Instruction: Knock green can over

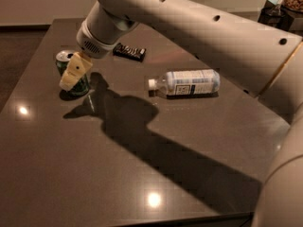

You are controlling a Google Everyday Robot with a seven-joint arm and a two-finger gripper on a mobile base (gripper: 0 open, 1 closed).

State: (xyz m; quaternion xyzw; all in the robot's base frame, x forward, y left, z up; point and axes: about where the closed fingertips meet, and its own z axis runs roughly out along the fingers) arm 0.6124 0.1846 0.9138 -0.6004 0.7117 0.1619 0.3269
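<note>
The green can (66, 64) stands upright near the left edge of the dark table (142, 164). It has a silver top and pale lettering. My gripper (72, 74) hangs from the large white arm and overlaps the can's right front side, with a gap still between them. Its pale yellow fingers (75, 69) hide part of the can.
A clear plastic bottle (185, 82) with a white-blue label lies on its side at the table's middle. A dark wrapped bar (129, 52) lies behind the arm's wrist. Dark objects (279, 8) stand at the far right corner. The table's left edge is close to the can.
</note>
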